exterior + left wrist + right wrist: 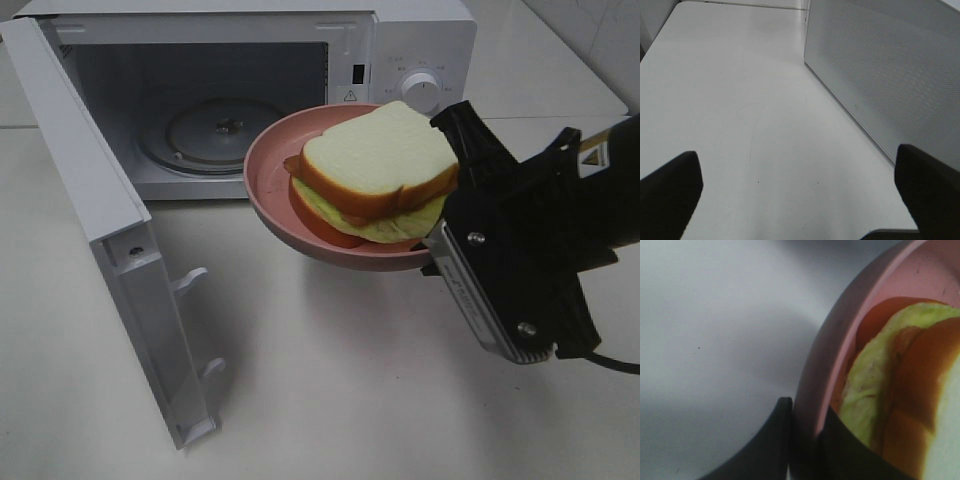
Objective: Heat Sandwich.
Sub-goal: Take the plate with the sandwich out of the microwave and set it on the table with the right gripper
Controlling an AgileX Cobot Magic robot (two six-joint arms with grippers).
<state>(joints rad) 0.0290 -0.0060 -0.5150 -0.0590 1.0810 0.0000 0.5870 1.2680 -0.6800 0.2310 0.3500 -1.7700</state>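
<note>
The sandwich (375,165), pale bread with an orange-brown crust and green lettuce, lies on a round pink plate (268,165). My right gripper (435,245) is shut on the plate's near right rim and holds it in the air, tilted, just in front of the open microwave (400,45). Close up, the right wrist view shows the fingers (772,440) clamping the plate rim (815,385), with the sandwich (900,390) beside them. My left gripper (797,192) is open over bare table beside the microwave door's outer face (880,70); it does not appear in the high view.
The microwave door (110,230) swings open to the left and juts toward the front. Inside sits a glass turntable (215,130). A control knob (422,92) is on the right panel. White tabletop (330,390) stretches in front.
</note>
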